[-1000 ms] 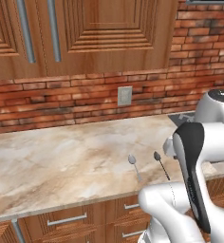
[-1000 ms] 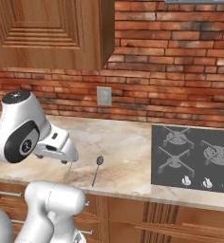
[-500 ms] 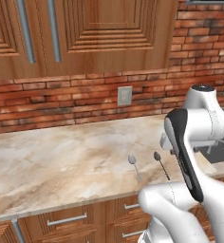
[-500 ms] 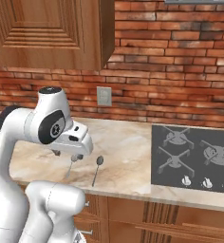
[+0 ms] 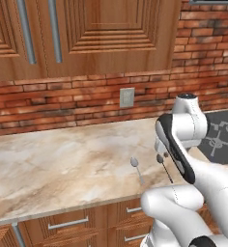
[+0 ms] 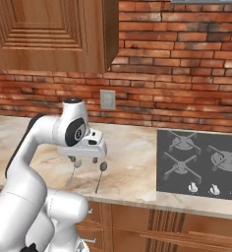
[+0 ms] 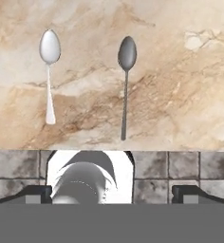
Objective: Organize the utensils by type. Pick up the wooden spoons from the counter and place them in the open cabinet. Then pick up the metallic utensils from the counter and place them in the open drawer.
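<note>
**Arm swings fwd over the two metal spoons**

Swinging fwd since 1 s ago, arm has shifted its wrist over the counter [image 5: 63, 164]; gripper [image 6: 86, 160] was already over the counter beside the spoons, now hangs over the front part of the slab w/ fingers pointing down. Spoons haven't budged in that time.

Fingers apart, as wide as they go, nothing betw. them. In right base view both fingertips [image 6: 77, 161] sit above the counter, not touching it or either spoon.

Two metallic utensils lie side by side on the marble, near each other but apart, handles roughly parallel, bowls toward the brick wall [image 6: 187, 74], handles toward the counter's front edge. In hand view: lighter spoon [image 7: 49, 71] out ahead of the left fingertip; darker spoon [image 7: 126, 80] ahead of the gap betw. the fingers, closer to centre. Both lie flat, bowls farthest from the fingers, handle ends nearest.

Left base view: lighter spoon [image 5: 136, 167] in the clear just left of the wrist; darker spoon [image 5: 163, 165] in plain view just left of the forearm. Right base view: darker spoon [image 6: 100, 176] just right of the fingers, lighter spoon [image 6: 72, 175] under/behind the left finger.

Stovetop [image 6: 201, 162] well off to the right of the fingers. Closed wall cabinet [image 5: 87, 34] above.
</note>
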Tool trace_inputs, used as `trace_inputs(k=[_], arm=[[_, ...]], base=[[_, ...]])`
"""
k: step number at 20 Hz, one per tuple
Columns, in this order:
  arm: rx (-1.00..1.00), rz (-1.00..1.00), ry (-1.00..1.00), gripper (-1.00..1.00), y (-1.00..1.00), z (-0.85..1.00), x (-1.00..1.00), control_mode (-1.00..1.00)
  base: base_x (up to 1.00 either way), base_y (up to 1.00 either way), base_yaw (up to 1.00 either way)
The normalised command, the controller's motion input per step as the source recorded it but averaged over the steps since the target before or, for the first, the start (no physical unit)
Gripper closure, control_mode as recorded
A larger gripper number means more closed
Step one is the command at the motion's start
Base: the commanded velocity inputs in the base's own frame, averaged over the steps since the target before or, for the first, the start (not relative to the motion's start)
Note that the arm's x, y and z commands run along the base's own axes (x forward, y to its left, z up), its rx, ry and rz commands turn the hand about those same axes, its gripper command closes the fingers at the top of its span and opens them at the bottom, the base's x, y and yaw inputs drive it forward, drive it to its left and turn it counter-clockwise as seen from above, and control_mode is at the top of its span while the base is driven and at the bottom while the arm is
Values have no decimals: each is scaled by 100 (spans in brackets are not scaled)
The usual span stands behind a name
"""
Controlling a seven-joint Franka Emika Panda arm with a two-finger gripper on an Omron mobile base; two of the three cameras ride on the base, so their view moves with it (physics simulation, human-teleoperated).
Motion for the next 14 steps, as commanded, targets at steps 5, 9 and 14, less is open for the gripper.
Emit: trace_inputs(k=[5,9,14], arm=[[0,11,0,-100,-6,-57,50,-100],[3,4,0,-100,-1,-45,37,-100],[1,0,0,-100,0,-40,25,-100]], base=[[0,0,0],[0,0,0],[0,0,0]])
